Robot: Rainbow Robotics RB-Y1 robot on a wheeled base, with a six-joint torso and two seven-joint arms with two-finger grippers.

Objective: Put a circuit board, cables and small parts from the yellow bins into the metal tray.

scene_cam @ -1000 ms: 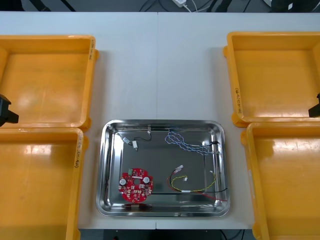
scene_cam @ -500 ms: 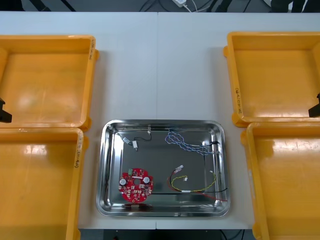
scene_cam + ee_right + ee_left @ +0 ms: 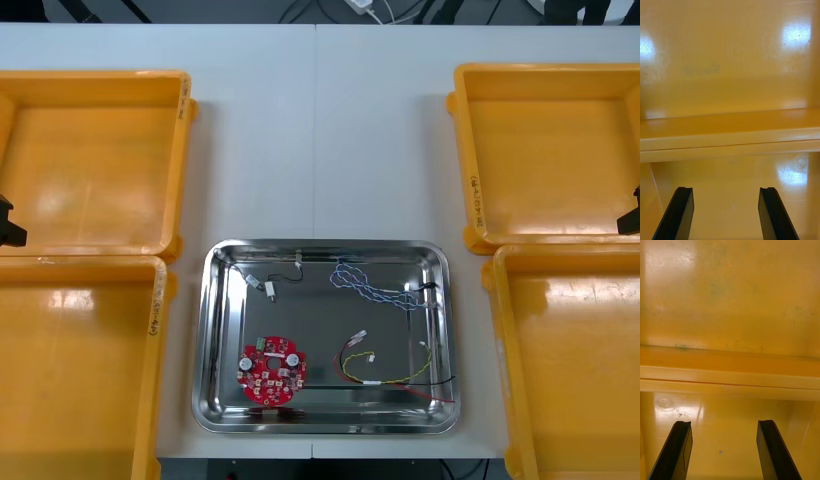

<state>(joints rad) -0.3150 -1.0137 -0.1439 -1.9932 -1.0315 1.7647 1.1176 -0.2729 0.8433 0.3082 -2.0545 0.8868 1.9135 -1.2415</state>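
the light table (image 3: 315, 130) carries a metal tray (image 3: 318, 328) at its near middle, between the far left yellow bin (image 3: 90, 160), near left yellow bin (image 3: 70, 380), far right yellow bin (image 3: 550, 150) and near right yellow bin (image 3: 580, 380).

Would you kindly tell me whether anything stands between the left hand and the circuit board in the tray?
Only low walls. The open left hand hangs at the seam between the two left bins; the inner wall of the near bin and the rim of the tray lie between it and the circuit board.
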